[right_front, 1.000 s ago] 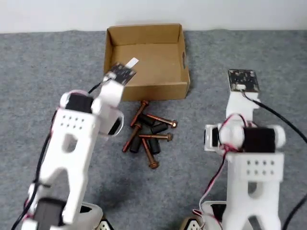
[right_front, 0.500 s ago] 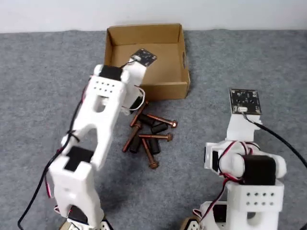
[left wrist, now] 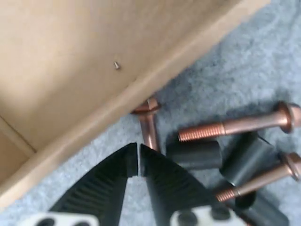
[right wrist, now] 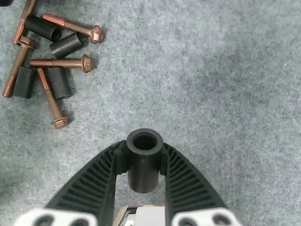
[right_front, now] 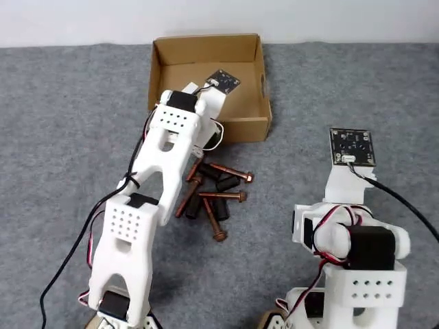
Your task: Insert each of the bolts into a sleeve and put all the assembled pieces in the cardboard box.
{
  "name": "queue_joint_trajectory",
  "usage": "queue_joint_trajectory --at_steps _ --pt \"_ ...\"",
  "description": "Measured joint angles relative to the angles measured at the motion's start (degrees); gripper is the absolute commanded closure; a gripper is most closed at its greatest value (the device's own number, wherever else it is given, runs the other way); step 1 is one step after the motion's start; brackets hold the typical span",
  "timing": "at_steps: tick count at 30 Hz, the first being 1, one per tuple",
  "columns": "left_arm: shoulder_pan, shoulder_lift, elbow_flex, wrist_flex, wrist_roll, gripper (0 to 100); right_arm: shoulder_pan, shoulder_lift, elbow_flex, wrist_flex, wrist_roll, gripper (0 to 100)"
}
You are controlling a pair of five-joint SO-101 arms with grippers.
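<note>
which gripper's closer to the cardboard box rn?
Left. The left gripper is shut just outside the front wall of the cardboard box, above a bolt. The right gripper holds a sleeve over bare carpet, well away from the box.

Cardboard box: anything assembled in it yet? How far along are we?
Done: nothing visible; the part of the cardboard box floor that shows is bare. In hand: the right gripper holds one black sleeve, its bore empty; the left gripper, jaws shut, hangs over a bolt beside the box wall. Left: five bolts and four sleeves lie loose, none joined.
</note>
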Motion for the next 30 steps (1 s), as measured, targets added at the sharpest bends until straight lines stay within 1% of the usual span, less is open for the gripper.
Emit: queue_joint_trajectory --at_steps 11,21,30 --pt "0.0 1.8 -1.1 0.0 0.0 92 0.0 0.0 0.0 0.0 0.0 98.9" --pt "0.0 1.9 -1.1 -2.5 0.0 92 0.0 0.0 0.0 0.0 0.0 98.9" --pt "0.0 7.1 -3.0 -2.8 0.4 92 0.0 0.0 0.0 0.0 0.0 98.9"
